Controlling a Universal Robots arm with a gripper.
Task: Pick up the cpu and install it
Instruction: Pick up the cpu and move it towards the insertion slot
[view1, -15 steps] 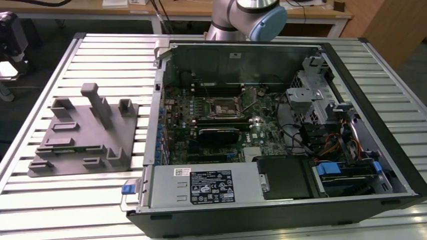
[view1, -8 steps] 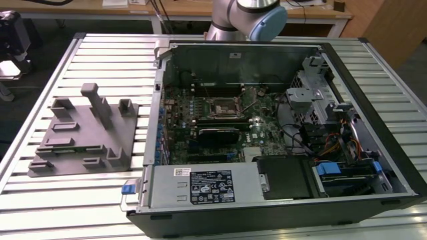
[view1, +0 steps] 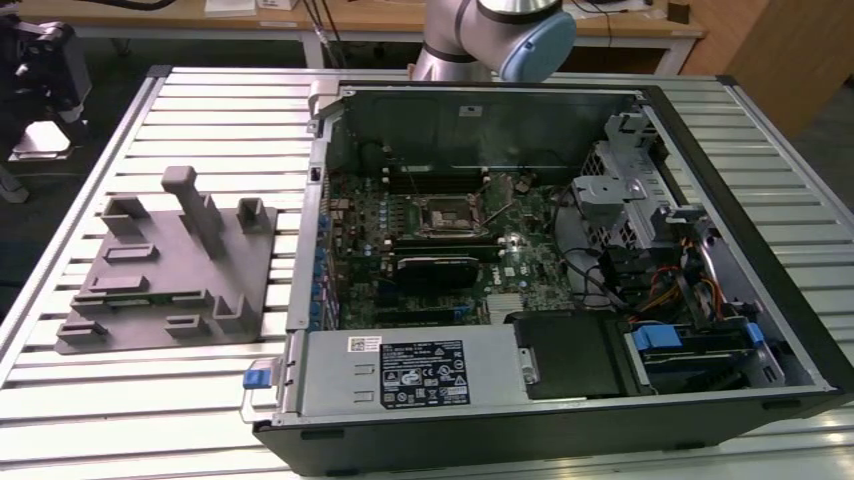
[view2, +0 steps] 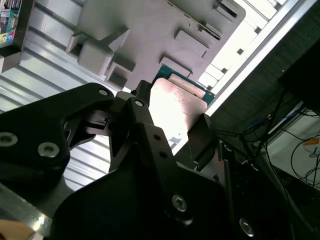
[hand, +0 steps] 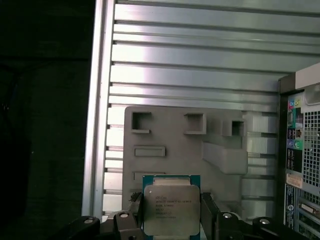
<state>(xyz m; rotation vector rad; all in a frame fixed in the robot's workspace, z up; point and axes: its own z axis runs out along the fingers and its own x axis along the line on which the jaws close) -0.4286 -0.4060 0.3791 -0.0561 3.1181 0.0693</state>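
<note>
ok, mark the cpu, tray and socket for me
cpu (hand: 171, 209), first wrist view, on its silvery metal top.
tray (hand: 167, 134), first wrist view, on bare flat surface between the recesses.
socket (view1: 445, 212), exterior view, on the middle of the square frame.

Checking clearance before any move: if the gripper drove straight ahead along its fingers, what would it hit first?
Likely the grey tray, which lies beyond the cpu clamped in the gripper in the first wrist view; the gap between them is unclear.
</note>
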